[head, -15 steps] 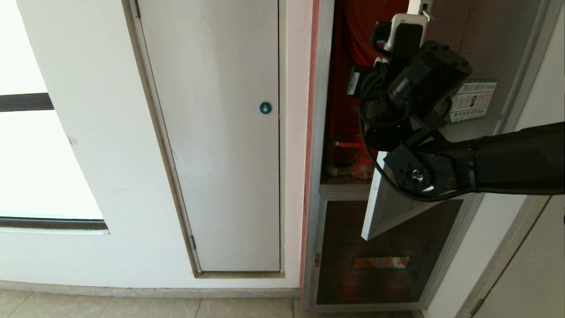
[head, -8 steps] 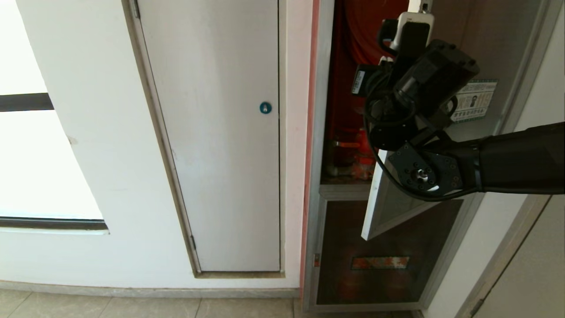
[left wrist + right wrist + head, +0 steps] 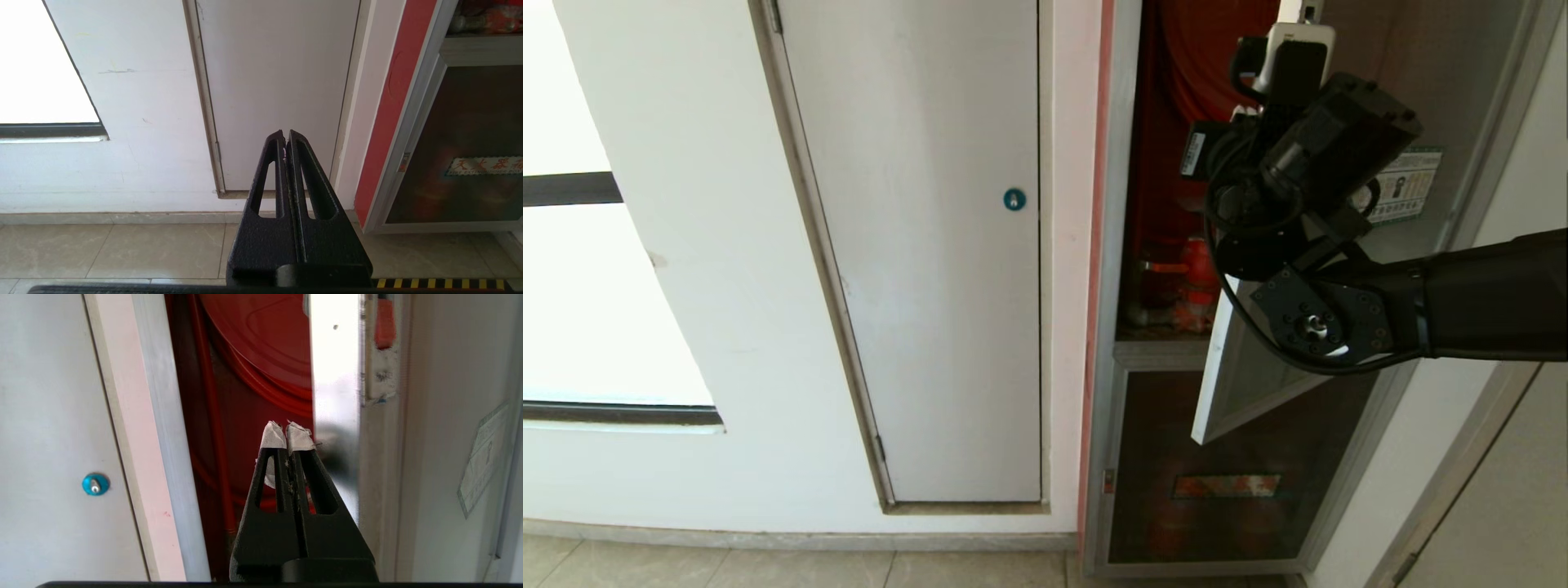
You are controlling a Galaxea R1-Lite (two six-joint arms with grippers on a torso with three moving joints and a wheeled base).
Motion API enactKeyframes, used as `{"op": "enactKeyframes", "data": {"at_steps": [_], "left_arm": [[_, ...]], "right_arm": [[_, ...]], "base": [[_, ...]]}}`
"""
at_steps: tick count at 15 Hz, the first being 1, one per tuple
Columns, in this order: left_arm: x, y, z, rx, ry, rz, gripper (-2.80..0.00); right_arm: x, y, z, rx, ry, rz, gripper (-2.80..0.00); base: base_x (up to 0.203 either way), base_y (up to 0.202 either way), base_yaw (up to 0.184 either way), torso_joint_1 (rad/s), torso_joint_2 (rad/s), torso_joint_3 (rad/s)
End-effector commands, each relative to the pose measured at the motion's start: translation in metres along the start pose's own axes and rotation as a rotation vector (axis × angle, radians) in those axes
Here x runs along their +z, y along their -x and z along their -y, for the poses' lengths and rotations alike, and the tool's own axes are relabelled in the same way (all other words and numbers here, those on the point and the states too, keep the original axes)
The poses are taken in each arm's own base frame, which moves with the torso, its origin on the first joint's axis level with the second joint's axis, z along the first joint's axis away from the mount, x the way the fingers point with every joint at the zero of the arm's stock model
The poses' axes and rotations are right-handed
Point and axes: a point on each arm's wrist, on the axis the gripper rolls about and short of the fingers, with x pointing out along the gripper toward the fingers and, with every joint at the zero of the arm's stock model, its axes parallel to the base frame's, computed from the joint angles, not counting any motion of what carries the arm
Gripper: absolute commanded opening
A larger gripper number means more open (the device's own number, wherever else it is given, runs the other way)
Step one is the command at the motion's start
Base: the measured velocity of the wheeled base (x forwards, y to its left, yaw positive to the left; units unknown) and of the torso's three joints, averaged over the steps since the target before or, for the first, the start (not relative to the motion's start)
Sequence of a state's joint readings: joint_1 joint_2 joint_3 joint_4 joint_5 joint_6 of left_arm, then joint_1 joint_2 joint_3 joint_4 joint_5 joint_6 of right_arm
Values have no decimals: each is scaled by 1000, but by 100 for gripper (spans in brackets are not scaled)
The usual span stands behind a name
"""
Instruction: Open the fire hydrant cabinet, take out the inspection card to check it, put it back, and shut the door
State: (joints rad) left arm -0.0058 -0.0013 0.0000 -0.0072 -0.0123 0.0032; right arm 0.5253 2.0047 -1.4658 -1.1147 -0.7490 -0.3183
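Note:
The fire hydrant cabinet [image 3: 1115, 245] stands at the right with its red inside [image 3: 1176, 122] and red valve [image 3: 1196, 278] showing. Its door [image 3: 1258, 392] hangs partly open, the inspection card [image 3: 1405, 184] half covered by my right wrist [image 3: 1307, 163]. In the right wrist view my right gripper [image 3: 287, 433] is shut and empty. Its taped tips sit in the opening, just beside the door's silver edge [image 3: 335, 375], with the red hose reel [image 3: 265, 343] behind. The inspection card is in view at the right. My left gripper [image 3: 285, 136] is shut, parked low and facing the wall's base.
A plain white panel with a blue round lock [image 3: 1014, 199] fills the wall left of the cabinet. Below the open compartment is a smaller dark glass panel with an orange-red label [image 3: 1227, 486]. A bright window [image 3: 572, 286] is far left, and tiled floor [image 3: 768, 567] runs along the bottom.
My right wrist has shifted slightly up and to the right in front of the door, uncovering more of the red valve. The door's lower corner has stayed put.

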Motion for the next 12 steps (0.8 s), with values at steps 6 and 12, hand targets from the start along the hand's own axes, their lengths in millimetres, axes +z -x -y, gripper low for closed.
{"op": "enactKeyframes", "data": {"at_steps": [6,12], "left_arm": [[0,0,0,0,0,-1,-280],[0,0,0,0,0,-1,-280]], "right_arm": [[13,9,14,-8,1,-1,-280],[20,20,27,-10,3,-3,-280]], "base": [[0,0,0,0,0,0],[0,0,0,0,0,0]]}}
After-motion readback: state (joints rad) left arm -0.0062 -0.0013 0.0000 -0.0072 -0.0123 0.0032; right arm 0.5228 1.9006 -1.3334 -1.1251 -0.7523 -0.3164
